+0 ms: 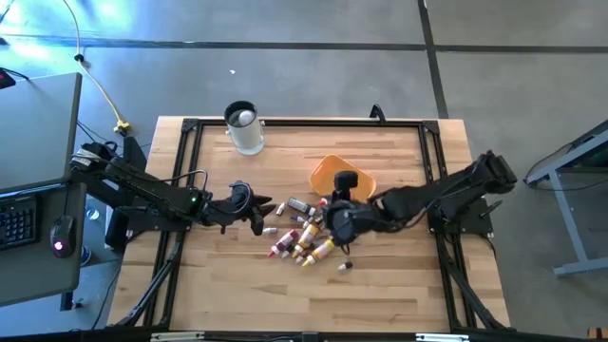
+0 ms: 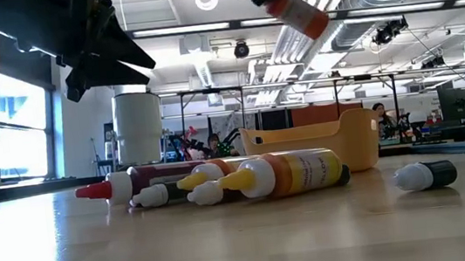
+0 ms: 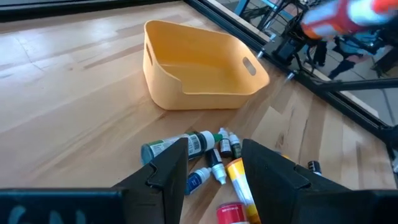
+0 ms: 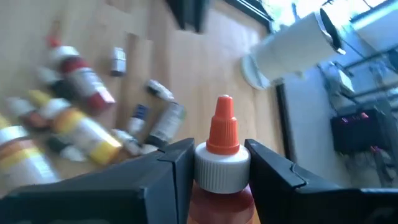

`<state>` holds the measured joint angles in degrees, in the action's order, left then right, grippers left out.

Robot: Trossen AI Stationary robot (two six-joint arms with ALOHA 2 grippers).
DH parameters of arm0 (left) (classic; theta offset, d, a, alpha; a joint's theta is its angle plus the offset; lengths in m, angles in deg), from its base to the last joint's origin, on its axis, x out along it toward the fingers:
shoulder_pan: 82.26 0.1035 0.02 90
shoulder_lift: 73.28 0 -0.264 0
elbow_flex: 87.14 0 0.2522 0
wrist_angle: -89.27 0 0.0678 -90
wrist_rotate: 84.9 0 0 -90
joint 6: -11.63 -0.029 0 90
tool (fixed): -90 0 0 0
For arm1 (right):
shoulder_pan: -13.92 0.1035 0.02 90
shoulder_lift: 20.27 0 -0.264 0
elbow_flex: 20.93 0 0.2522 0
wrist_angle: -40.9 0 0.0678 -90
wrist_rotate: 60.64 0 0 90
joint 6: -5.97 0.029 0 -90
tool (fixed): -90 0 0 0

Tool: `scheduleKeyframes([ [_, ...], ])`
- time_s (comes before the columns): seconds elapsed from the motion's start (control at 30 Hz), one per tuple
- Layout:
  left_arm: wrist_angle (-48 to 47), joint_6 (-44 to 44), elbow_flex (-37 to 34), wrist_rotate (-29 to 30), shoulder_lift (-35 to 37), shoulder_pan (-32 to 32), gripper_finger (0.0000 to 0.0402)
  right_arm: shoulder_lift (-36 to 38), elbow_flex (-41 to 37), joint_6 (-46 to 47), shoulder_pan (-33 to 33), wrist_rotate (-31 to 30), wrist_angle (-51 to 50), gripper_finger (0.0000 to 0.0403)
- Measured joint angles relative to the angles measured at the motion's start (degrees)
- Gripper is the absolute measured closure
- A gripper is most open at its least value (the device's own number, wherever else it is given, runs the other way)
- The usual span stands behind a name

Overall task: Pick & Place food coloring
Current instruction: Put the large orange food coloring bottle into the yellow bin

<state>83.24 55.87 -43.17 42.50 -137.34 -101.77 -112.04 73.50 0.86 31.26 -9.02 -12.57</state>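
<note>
The right gripper, its arm stretched high over the table, is clamped on an orange bottle whose body is mostly hidden, red cap forward, above the bottle pile near the yellow tray, while the left gripper hovers left with fingers apart.

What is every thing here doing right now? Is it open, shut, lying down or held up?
Right gripper: shut on the red-capped bottle, up off the table.
Red-capped bottle: held in the air.
Left gripper: open, empty, above the pile.
Pile of bottles: lying on their sides on the table.
Yellow tray: upright, empty.
Cup: standing upright.
</note>
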Motion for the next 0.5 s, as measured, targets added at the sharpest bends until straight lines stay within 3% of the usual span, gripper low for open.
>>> scheduleKeyframes([
  [0.27,-0.04,0.01,0.0,-0.82,0.0,-0.02,0.025,-2.38,-0.47,-3.72,-5.53,6.27,1.4,0.0283],
  [0.5,-0.13,0.03,0.0,-0.89,0.0,-0.01,0.025,3.83,-13.17,-6.46,-7.6,5.38,11.54,0.0283],
])
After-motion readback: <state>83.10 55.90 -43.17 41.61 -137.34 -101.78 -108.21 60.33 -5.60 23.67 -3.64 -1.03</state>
